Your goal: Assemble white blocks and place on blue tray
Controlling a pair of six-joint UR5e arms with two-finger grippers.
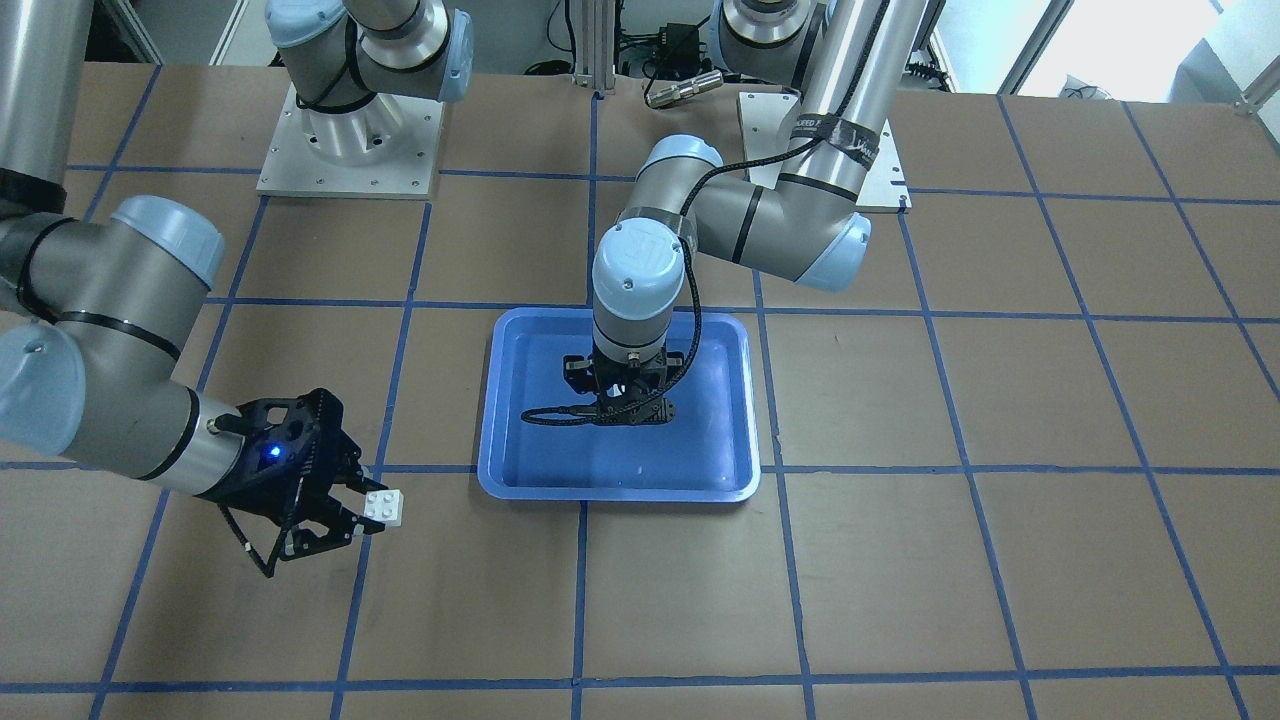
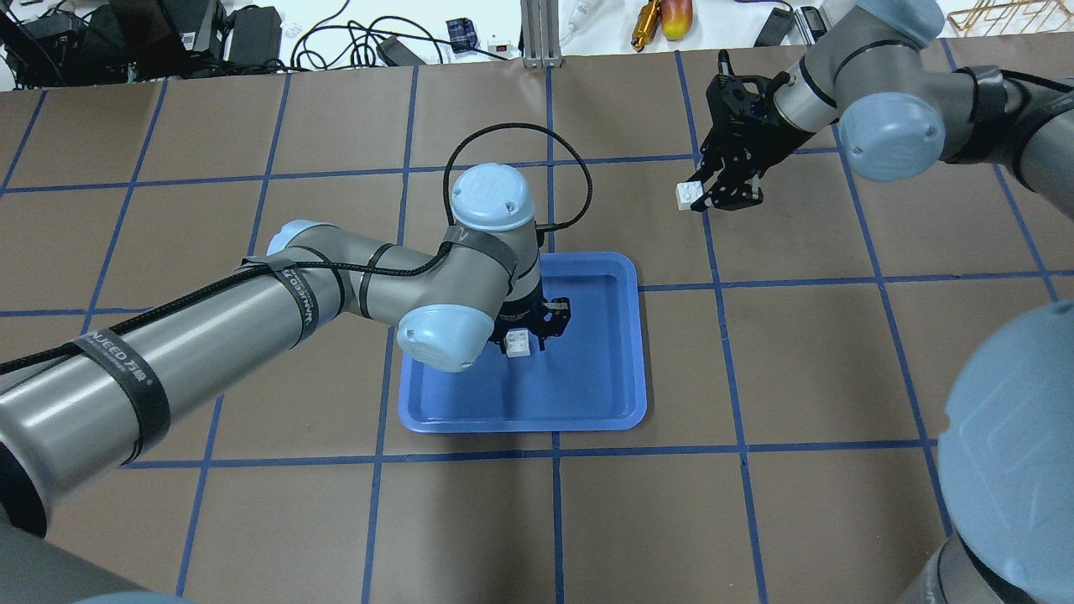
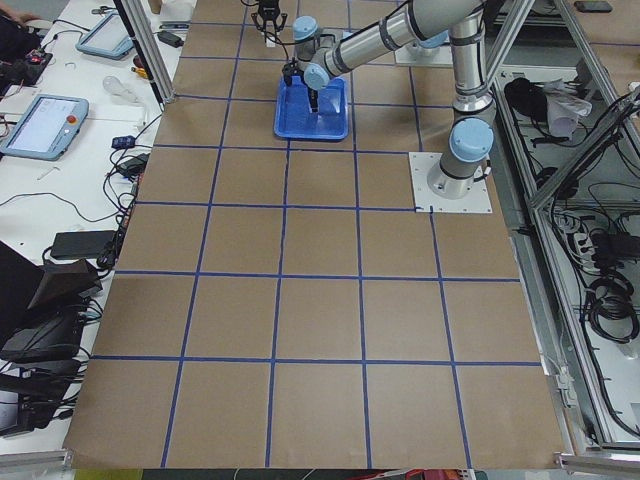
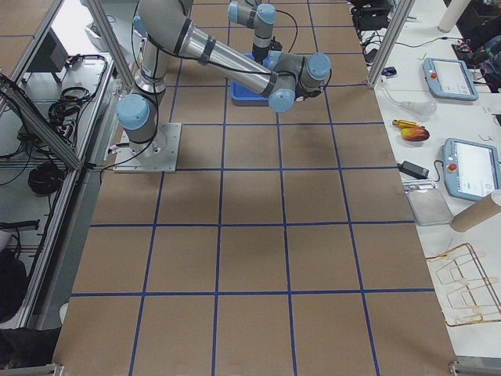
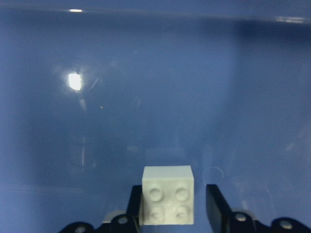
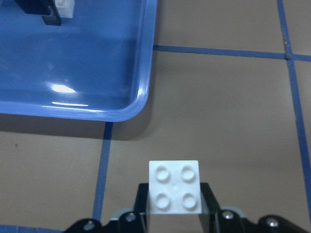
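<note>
Peering through the wrist view, I saw what the front hid: left end effector (image 5: 173, 190) slightly open around a white block (image 5: 167, 201); right end effector (image 1: 362, 507) gripped another block (image 6: 175, 192).

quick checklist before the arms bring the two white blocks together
1. Hold of the right gripper on its white block: ok, fingers hug both sides.
2. Hold of the left gripper on the other block: not ok, a gap shows beside one finger.
3. Studs of both blocks visible to the wrist cameras: ok.
4. Blocks joined: not ok, far apart.
5. Other block lifted off the blue tray: not ok, still on the tray.
</note>
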